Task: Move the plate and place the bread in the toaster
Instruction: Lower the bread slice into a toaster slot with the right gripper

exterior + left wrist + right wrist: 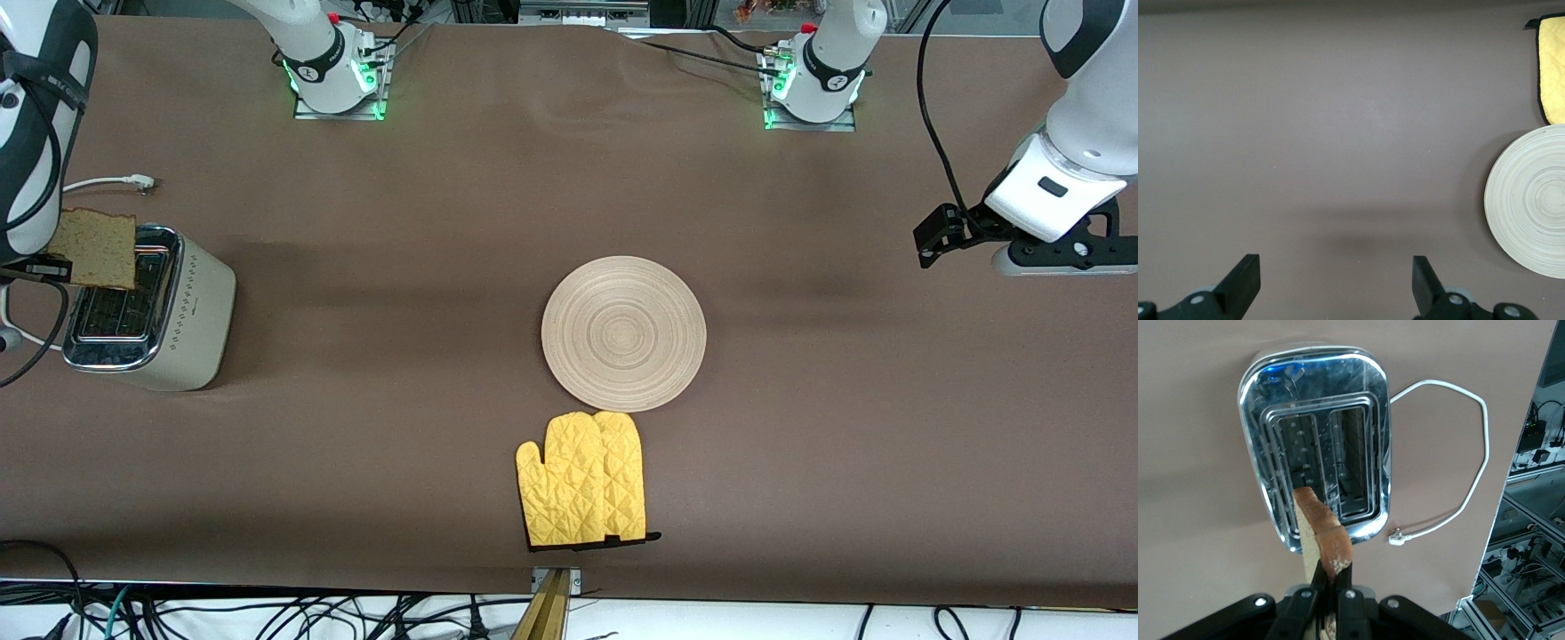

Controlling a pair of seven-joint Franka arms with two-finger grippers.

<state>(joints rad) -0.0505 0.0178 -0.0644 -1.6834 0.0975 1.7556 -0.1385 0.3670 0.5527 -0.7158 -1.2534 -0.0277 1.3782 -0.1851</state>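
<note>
Item: squarish slice of light brown bread [92, 248], pinched on edge between the closed fingers of the right gripper [1329, 581], held above the boxy cream toaster with chrome top [151, 311] at the right arm's end of the table.

Handling: I judge the slice sits off the slots; I would square it over one slot, keep it vertical, lower slowly, then release.

Item: round beige wooden plate [624, 332], mid-table, just beside the yellow quilted oven mitt [582, 480].

Item: left gripper [1336, 283], waiting, jaws wide apart, empty, over bare cloth.

Obscured: the right gripper is cut off at the front view's edge; slot depth unreadable under chrome glare.
</note>
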